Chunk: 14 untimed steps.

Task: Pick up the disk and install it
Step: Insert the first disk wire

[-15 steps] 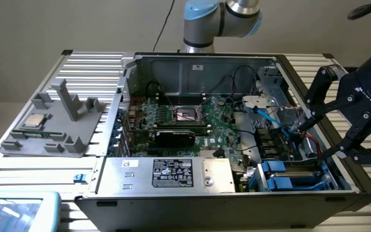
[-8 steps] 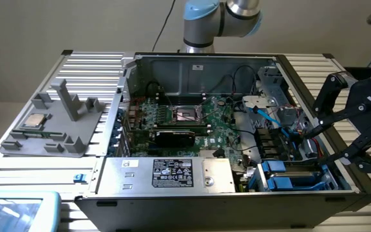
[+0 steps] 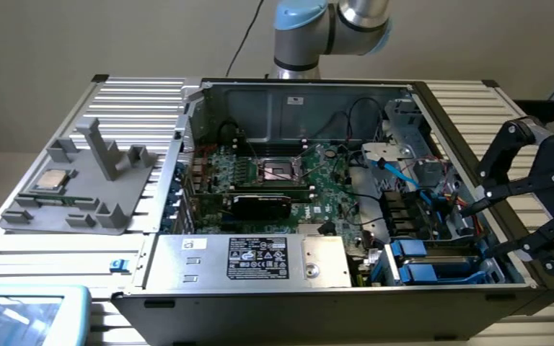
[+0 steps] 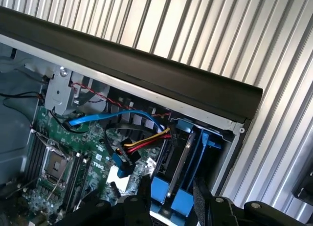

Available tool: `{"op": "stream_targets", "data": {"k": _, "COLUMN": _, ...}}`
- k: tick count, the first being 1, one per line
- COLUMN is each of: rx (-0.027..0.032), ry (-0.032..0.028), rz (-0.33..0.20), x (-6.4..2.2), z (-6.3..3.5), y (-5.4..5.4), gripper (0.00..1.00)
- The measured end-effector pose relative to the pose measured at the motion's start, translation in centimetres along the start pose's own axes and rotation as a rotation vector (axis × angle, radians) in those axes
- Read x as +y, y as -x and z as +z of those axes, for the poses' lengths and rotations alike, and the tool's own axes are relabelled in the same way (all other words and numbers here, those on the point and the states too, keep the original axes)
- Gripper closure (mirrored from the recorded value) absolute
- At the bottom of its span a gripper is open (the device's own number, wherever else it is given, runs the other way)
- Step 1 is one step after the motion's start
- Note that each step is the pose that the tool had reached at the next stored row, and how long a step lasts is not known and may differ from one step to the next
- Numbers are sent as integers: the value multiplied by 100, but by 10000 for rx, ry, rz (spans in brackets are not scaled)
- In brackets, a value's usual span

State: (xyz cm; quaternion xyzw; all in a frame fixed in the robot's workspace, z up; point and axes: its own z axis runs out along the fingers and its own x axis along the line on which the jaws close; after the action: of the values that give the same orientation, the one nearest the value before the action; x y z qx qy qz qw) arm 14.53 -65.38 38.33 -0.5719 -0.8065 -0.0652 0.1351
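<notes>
The black 2-fingered gripper (image 4: 172,183) hangs with jaws partly apart, grasping nothing. It is just above the flat silver-grey metal disk (image 4: 179,163), which stands on edge in its bright blue plastic carrier, seated in the corner bay of the open black-rimmed computer case (image 4: 146,64).

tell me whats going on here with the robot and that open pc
A robot arm is working over an open PC case. Its gripper hovers at one corner of the case with its fingers apart, empty. The disk stands on edge in that corner, clipped in its blue carrier, and in the wrist view it lines up with the gap between the fingers. The gripper does not appear to be touching it.
</notes>
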Motion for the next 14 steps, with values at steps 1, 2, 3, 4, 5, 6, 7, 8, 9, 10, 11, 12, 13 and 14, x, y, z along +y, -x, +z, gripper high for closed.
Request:
{"op": "stream_targets", "data": {"k": 1, "rx": 68, "ry": -6, "rz": -2, "x": 7, "z": 0, "y": 20, "gripper": 53}}
{"op": "stream_targets", "data": {"k": 2, "rx": 123, "ry": -15, "rz": -2, "x": 18, "z": 0, "y": 38, "gripper": 53}}
{"op": "stream_targets", "data": {"k": 3, "rx": 180, "ry": -23, "rz": -2, "x": 29, "z": 1, "y": 56, "gripper": 53}}
{"op": "stream_targets", "data": {"k": 4, "rx": 235, "ry": -32, "rz": -3, "x": 41, "z": 1, "y": 73, "gripper": 53}}
{"op": "stream_targets", "data": {"k": 5, "rx": 289, "ry": -39, "rz": -2, "x": 52, "z": 2, "y": 90, "gripper": 53}}
{"op": "stream_targets", "data": {"k": 6, "rx": 343, "ry": -48, "rz": -3, "x": 64, "z": 2, "y": 108, "gripper": 53}}
{"op": "stream_targets", "data": {"k": 7, "rx": 400, "ry": -56, "rz": -4, "x": 76, "z": 3, "y": 126, "gripper": 53}}
{"op": "stream_targets", "data": {"k": 8, "rx": 454, "ry": -64, "rz": -4, "x": 88, "z": 2, "y": 143, "gripper": 53}}
{"op": "stream_targets", "data": {"k": 9, "rx": 509, "ry": -74, "rz": -4, "x": 99, "z": 3, "y": 161, "gripper": 53}}
{"op": "stream_targets", "data": {"k": 10, "rx": 558, "ry": -88, "rz": -2, "x": 109, "z": 4, "y": 181, "gripper": 53}}
{"op": "stream_targets", "data": {"k": 11, "rx": 602, "ry": -105, "rz": 1, "x": 119, "z": 5, "y": 201, "gripper": 53}}
{"op": "stream_targets", "data": {"k": 12, "rx": 642, "ry": -122, "rz": 5, "x": 129, "z": 6, "y": 221, "gripper": 53}}
{"op": "stream_targets", "data": {"k": 13, "rx": 685, "ry": -143, "rz": 10, "x": 138, "z": 6, "y": 244, "gripper": 53}}
{"op": "stream_targets", "data": {"k": 14, "rx": 721, "ry": -165, "rz": 16, "x": 147, "z": 8, "y": 266, "gripper": 53}}
